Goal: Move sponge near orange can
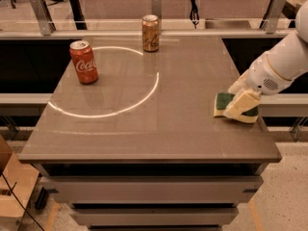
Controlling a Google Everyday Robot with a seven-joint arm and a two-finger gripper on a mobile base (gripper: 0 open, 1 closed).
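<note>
The sponge, dark green on top with a pale yellow base, lies flat near the right edge of the table. My gripper comes in from the right on the white arm and is down on the sponge, covering its right half. The orange can, tan with dark lettering and a silver top, stands upright at the back middle of the table, far from the sponge.
A red Coca-Cola can stands upright at the back left. A bright ring of light lies across the left and middle of the tabletop. A rail with metal posts runs behind the table.
</note>
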